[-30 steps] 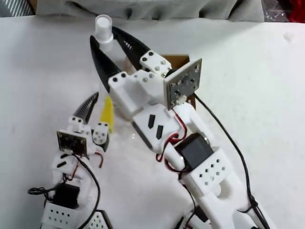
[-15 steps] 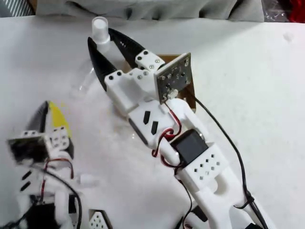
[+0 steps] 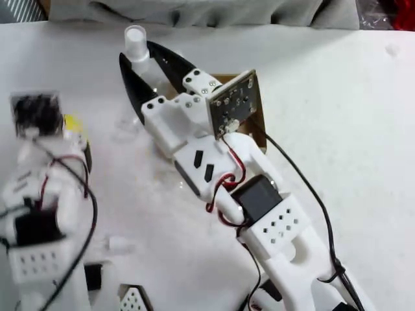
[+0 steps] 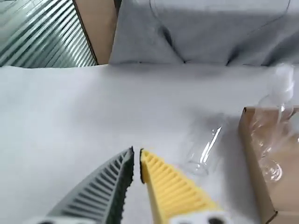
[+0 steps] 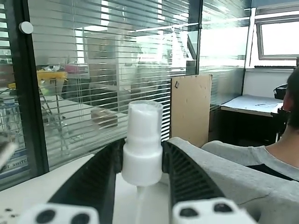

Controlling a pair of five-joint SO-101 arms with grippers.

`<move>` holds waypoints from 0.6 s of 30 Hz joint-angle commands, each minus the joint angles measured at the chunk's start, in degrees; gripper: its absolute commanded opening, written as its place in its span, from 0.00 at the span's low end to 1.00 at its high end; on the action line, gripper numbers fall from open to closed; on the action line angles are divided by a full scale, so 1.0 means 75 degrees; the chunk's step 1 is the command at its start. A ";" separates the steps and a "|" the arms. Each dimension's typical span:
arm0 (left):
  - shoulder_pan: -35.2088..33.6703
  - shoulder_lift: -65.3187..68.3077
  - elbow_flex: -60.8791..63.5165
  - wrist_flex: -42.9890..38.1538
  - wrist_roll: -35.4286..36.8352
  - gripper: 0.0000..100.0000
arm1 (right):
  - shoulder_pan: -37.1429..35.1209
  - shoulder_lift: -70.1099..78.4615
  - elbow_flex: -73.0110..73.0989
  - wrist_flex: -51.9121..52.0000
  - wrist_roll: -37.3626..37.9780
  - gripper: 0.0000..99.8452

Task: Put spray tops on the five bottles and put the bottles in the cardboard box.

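Since a second ago my left arm has swung back to the frame's left edge, left claw (image 4: 136, 157) closed on nothing. My right claw (image 3: 137, 57) grips the spray top (image 3: 135, 39), upper left of centre. The clear bottle (image 4: 204, 150) lies on its side on the bench (image 4: 70, 107), just beside the cardboard box (image 4: 254, 154), lower left of the held top, nearer the right arm.

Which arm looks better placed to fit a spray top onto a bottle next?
Right. The right jaws clamp the white spray top. The left jaws are shut and empty, near a clear bottle lying beside the cardboard box.
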State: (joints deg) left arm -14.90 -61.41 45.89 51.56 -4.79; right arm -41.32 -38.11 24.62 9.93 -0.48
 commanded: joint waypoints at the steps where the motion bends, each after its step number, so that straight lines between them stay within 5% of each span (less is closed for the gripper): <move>1: 0.0006 0.1846 -0.1395 -0.0164 -0.0598 0.02 | 0.0006 -0.0053 -0.0492 -0.0018 -0.0059 0.01; 6: 0.0170 0.3581 -0.2274 -0.0152 -0.0610 0.03 | 0.0018 -0.0053 -0.0492 -0.0006 -0.0047 0.01; 12: 0.0545 0.5339 -0.3329 -0.0152 -0.0574 0.15 | 0.0018 -0.0041 -0.0492 0.0018 -0.0047 0.01; 18: 0.0557 0.6980 -0.4853 0.0164 -0.0610 0.15 | 0.0158 -0.0006 -0.0492 0.0018 -0.0035 0.01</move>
State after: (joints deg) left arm -11.74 -14.81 19.43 51.56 -8.57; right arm -41.32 -38.11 24.62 9.93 -0.48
